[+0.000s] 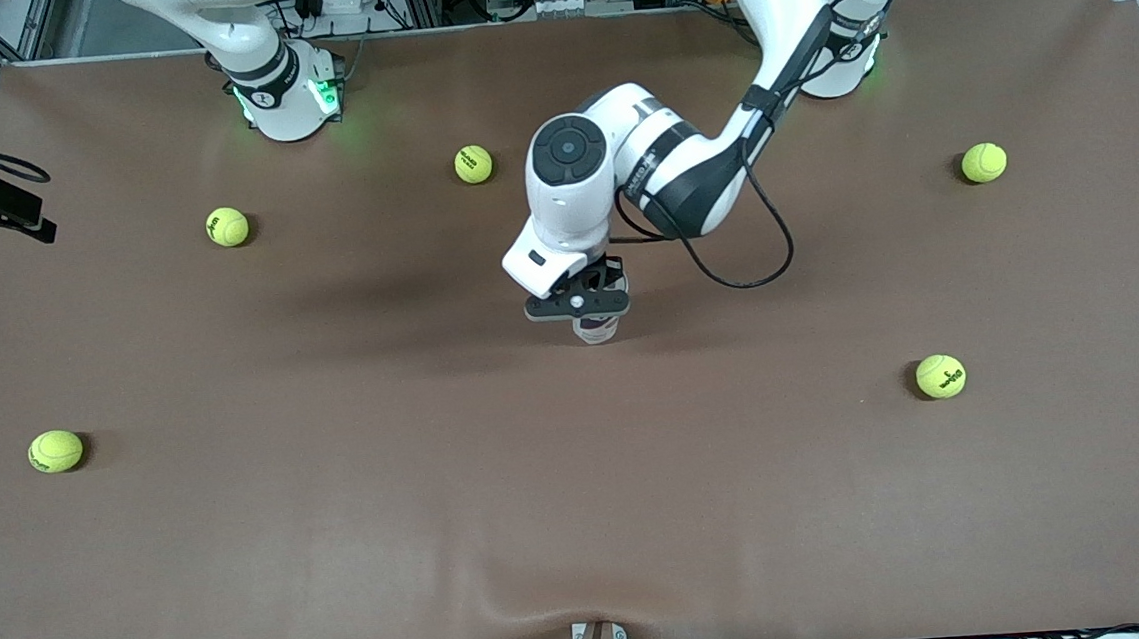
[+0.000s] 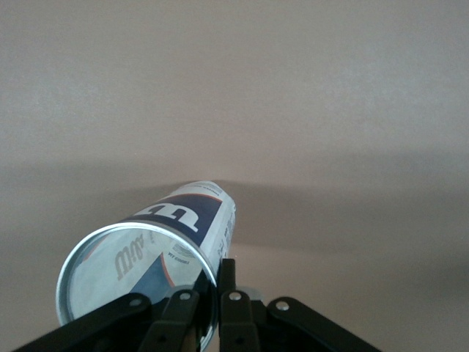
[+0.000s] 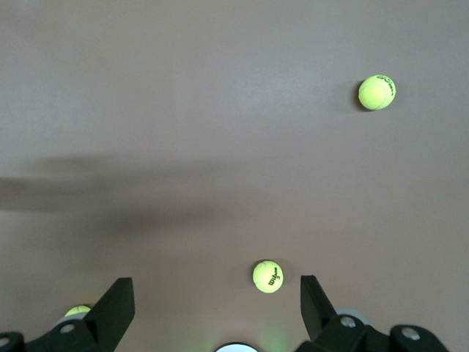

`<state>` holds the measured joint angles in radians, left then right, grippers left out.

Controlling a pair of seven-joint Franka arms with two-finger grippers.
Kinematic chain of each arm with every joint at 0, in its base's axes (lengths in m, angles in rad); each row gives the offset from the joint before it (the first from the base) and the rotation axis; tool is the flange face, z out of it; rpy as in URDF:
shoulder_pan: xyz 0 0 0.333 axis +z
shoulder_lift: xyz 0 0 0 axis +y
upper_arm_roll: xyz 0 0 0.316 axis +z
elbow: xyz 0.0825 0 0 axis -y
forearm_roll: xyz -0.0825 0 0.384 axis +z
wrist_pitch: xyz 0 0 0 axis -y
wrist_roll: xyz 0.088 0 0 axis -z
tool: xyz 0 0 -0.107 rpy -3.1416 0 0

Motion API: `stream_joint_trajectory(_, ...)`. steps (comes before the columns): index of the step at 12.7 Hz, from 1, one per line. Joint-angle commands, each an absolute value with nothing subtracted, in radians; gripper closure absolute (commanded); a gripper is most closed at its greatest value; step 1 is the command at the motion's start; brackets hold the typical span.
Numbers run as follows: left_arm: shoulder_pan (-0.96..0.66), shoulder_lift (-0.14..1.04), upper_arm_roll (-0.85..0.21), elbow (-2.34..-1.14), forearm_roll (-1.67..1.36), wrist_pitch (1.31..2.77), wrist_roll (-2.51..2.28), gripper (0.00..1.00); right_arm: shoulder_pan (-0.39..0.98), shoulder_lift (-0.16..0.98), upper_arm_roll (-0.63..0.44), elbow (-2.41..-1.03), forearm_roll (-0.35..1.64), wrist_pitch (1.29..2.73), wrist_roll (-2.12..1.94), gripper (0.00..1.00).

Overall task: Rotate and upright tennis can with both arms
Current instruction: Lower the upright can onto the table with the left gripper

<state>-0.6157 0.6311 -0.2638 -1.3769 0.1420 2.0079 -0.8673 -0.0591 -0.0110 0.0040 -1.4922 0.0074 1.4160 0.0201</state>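
Take the tennis can as the middle of a dial in the front view, with twelve o'clock toward the robots' bases.

The first ball (image 1: 55,451) lies out between eight and nine o'clock, near the right arm's end of the table (image 1: 345,556). The second ball (image 1: 227,226) sits at ten o'clock. The right arm (image 1: 251,61) rises from its base at about eleven o'clock and leaves the front view, so it waits aloft. In its wrist view, the right gripper (image 3: 216,290) hangs high over the brown cloth with its claw spread wide and nothing in it. The third ball (image 1: 473,163) rests at eleven o'clock, closer in than the second.

At the dial's middle the tennis can (image 1: 597,330) stands on end on the table, its open silver-rimmed mouth up. Whether it is quite plumb I cannot tell. The left arm (image 1: 679,166) reaches in from one o'clock, and the left gripper (image 1: 578,304) sits straight over the can. In the left wrist view the claw is narrow, its fingers (image 2: 229,282) pinching the wall of the can at the rim.

The fourth ball (image 1: 940,376) lies just past three o'clock, and the fifth ball (image 1: 984,162) at two o'clock, both well apart from the can.
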Motion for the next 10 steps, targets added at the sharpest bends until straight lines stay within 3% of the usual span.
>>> stream_joint_trajectory(1,-0.629,0.643,-0.25,-1.347,0.167,2.002,-0.882,0.0,-0.068,-0.011,0.014,-1.474,0.041,1.401,0.118,0.0)
stream_joint_trajectory(6,-0.606,0.526,-0.252,-1.348,0.167,1.932,-0.879,0.0,-0.072,-0.009,0.014,-1.471,0.04,1.401,0.121,0.0)
stream_joint_trajectory(10,-0.464,0.367,-0.255,-1.354,0.166,1.81,-0.849,0.0,-0.077,-0.009,0.011,-1.463,0.035,1.399,0.12,0.0)
